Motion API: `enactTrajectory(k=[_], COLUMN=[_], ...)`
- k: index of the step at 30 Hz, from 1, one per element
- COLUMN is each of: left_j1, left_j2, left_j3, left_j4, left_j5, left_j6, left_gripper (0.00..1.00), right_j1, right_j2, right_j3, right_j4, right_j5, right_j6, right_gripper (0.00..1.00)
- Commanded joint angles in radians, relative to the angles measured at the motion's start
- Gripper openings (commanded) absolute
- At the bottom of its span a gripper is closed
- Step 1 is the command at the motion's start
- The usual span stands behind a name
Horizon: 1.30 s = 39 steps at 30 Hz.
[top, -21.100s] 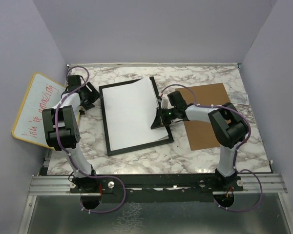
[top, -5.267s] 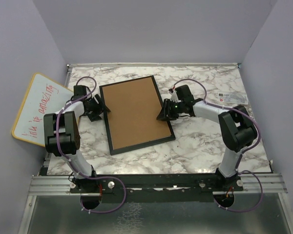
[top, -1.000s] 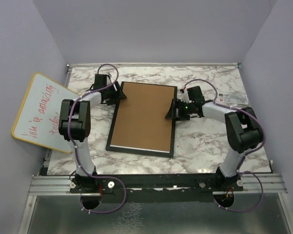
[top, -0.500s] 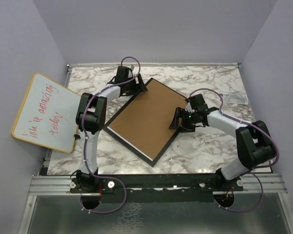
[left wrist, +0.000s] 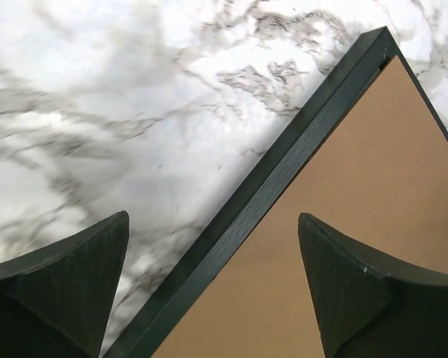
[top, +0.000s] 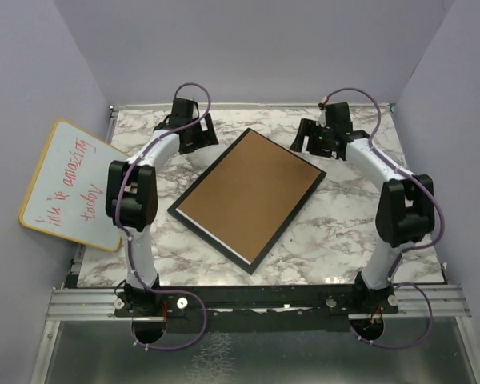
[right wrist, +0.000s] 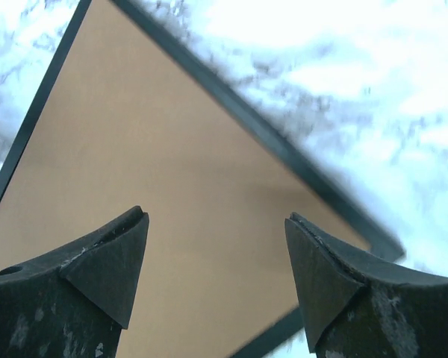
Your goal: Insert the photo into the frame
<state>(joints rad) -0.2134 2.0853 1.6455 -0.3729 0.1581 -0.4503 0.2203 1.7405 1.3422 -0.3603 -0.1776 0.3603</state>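
We've swung the frame (top: 248,198) diagonal on the worktop (top: 348,232); left gripper (top: 198,142) and right gripper (top: 307,144) hang open. Its far corner lies between them.

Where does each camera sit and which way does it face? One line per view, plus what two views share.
Top external: above and behind the bases, facing down and forward over the marble table and frame; both arms show whole.
Left wrist: on the left arm, looking down at a frame corner; open jaws at the bottom.
Right wrist: on the right arm, looking down at the brown backing board; open jaws at the bottom.
Shared: both wrist views show the frame's rim and backing board.
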Motion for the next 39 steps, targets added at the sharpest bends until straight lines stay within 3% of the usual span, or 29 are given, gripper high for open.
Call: enactTrajectory(k=[1,7,17,34,39], left_j1=[0.005,0.006,0.008,0.007,0.007], left_j2=[-0.228,-0.429,-0.605,-0.585,-0.562], left_j3=[-0.132,-0.384,-0.660,-0.795,-0.794], left_j4=[-0.121,-0.158,-0.159,-0.136,-0.088], left_j5=[-0.149,-0.114,-0.016,0.056,0.130], left_j6=[0.033,-0.015,-0.109,-0.016,-0.004], left_gripper=[0.94,0.95,0.96,0.96,0.96], right_j1=[-0.031,-0.039,-0.039,-0.038,-0.039], right_j2=[0.198,0.374,0.427,0.481,0.481], right_j3=[0.188,0.391,0.365,0.338,0.333], right_j4=[-0.028,-0.114,-0.113,-0.118,-0.147], right_j5=[-0.113,-0.193,-0.273,-0.295,-0.380], right_j6=[-0.109,-0.150,-0.169,-0.175,-0.175], right_gripper=[0.78,0.77,0.76,0.74,0.74])
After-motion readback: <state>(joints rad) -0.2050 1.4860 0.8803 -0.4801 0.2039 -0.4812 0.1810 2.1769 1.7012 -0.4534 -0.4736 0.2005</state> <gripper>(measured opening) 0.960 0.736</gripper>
